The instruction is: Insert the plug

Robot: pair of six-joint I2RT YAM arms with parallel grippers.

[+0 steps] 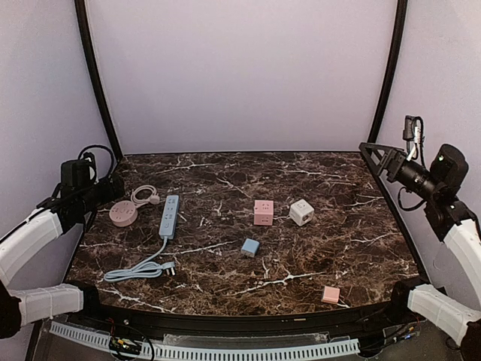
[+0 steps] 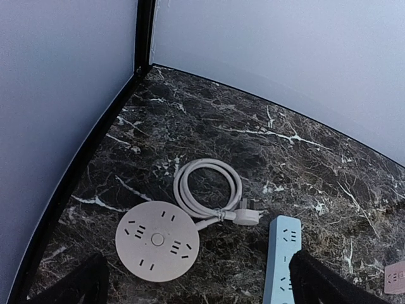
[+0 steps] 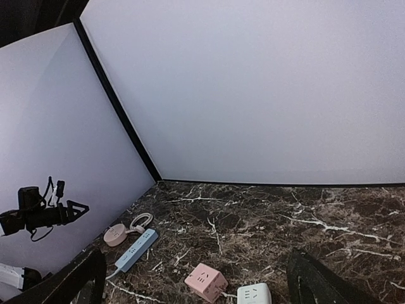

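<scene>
left tool [image 2: 196, 284], right tool [image 3: 196, 278]: wide open, empty, at the tabletop [image 1: 316, 256] sides. plug [image 1: 170, 267]: flat, front-left, near its blue power strip [image 1: 170, 216]. risk: prongs perhaps face sideways, hard to tell; stiff cord [image 1: 135, 271] twists them off line at insertion.

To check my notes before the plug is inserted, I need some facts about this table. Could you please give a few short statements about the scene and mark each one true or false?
1. The blue power strip lies to the right of the round socket hub. True.
2. The pink cube and the white cube stand side by side, not touching. True.
3. The strip's plug sits in the pink cube. False: it lies loose on the table, nearer the arms than the strip.
4. The left gripper grips the hub's cord. False: it is open and holds nothing; the coiled cord lies on the table.
</scene>
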